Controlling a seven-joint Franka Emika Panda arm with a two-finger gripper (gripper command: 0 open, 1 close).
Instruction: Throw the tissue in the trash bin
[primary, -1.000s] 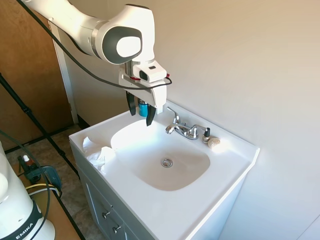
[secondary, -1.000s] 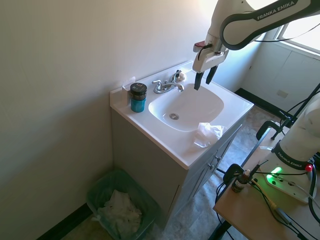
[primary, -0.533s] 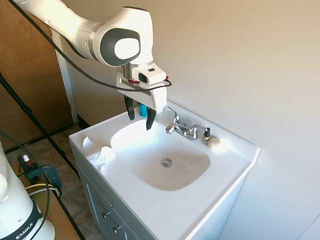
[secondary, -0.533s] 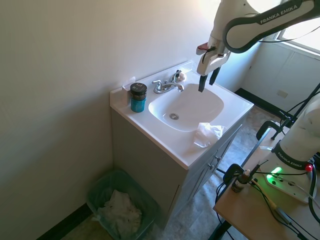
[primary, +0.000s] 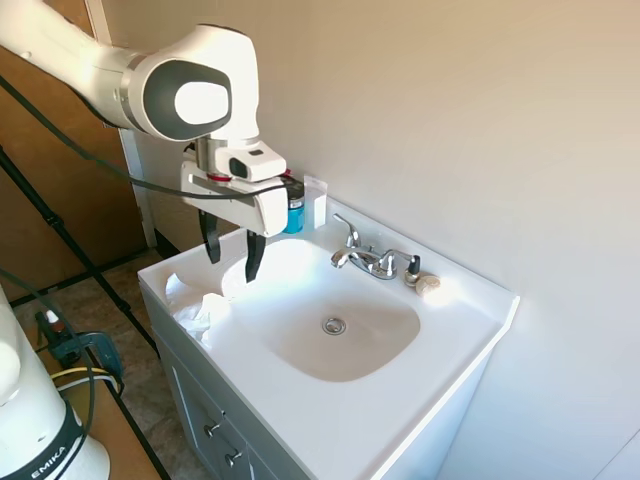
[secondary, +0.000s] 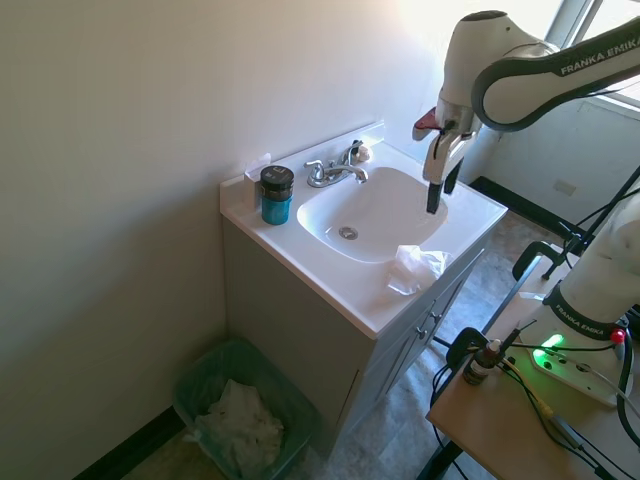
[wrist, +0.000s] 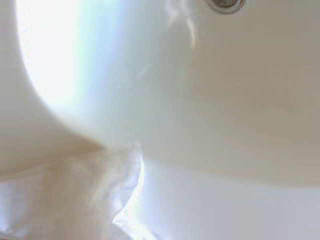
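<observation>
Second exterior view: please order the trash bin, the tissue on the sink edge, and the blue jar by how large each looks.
1. trash bin, clearly largest.
2. tissue.
3. blue jar.
The tissue and jar look close in size; the tissue spreads wider and the jar stands taller, so their order is unsure.

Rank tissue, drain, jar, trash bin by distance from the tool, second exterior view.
From the tool, open above the sink's front corner:
1. Tissue, on the counter's front edge just below.
2. Drain, mid-basin.
3. Jar, back corner of the counter by the wall.
4. Trash bin, on the floor beside the cabinet.
</observation>
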